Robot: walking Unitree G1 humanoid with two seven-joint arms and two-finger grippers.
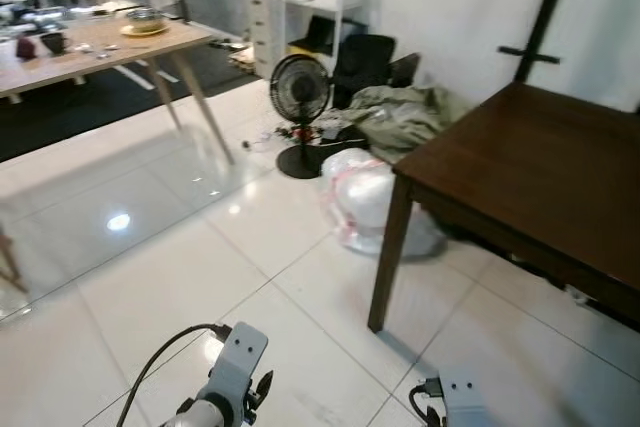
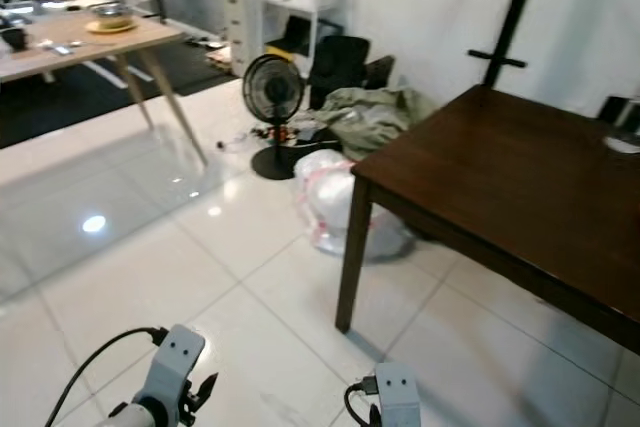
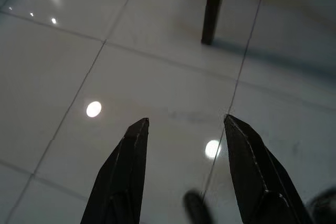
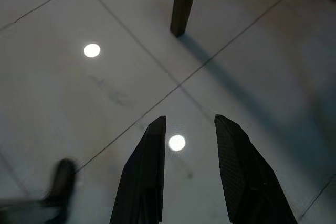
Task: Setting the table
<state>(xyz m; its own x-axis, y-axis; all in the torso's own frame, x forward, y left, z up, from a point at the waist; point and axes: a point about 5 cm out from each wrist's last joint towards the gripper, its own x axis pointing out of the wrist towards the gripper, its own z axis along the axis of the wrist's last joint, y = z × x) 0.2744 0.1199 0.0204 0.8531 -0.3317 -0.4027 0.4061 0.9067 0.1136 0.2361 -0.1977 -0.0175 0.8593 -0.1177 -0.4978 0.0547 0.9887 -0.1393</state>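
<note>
While no brand, label or writing is legible anywhere in the room, the layout is plain. At the right of the frame stands a dark brown rectangular wooden table [image 1: 520, 172], its top bare but for a black and white object at the right edge; one near leg [image 4: 184, 1] rests on the glossy white tiled floor [image 1: 150, 267]. At the upper left stands a light wooden table with splayed legs [image 1: 110, 47], carrying a bowl on a yellow plate [image 1: 145, 20], a dark cup [image 1: 54, 42] and a dark red object [image 1: 25, 46]; these are well apart from the dark table.

Between the two tables, against the white wall, stand a black pedestal fan [image 1: 300, 112], a white plastic bag with red markings [image 1: 365, 202] just beside the dark table's leg, a heap of olive-green cloth [image 1: 400, 115] and a white shelving unit [image 1: 300, 2].

At the bottom edge of the frame both arms hang low over the floor. The left gripper [image 3: 184, 145] points at the tiles with its two black fingers apart and nothing between them; the right gripper [image 4: 189, 145] likewise, fingers apart, empty.
</note>
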